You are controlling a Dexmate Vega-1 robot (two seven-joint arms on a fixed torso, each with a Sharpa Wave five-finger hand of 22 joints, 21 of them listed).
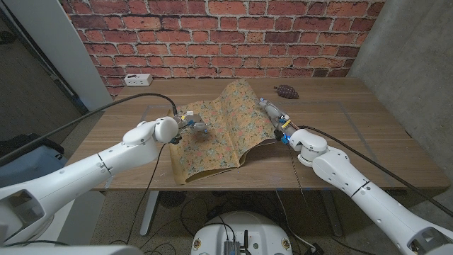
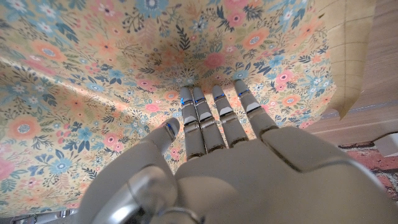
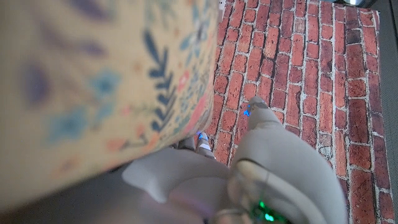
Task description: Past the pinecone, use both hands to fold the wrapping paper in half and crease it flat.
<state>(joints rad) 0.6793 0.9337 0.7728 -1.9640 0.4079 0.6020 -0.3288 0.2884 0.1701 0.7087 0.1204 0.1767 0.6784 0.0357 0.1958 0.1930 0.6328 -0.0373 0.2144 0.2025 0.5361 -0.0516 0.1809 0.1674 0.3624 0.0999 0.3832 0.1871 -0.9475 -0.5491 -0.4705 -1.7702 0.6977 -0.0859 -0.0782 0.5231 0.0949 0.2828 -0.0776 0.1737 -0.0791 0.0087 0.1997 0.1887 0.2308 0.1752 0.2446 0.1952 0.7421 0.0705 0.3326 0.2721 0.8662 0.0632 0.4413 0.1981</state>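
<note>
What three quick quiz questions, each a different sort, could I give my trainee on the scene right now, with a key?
1. True or false: the pinecone lies on the wrapping paper.
2. Which hand has its fingers pressed against the paper's flowered side?
A. left hand
B. right hand
3. Fill in: behind the wooden table stands a ____ wall.

Key: 1 false, it sits on bare wood past the paper's far right corner; 2 A; 3 brick.
</note>
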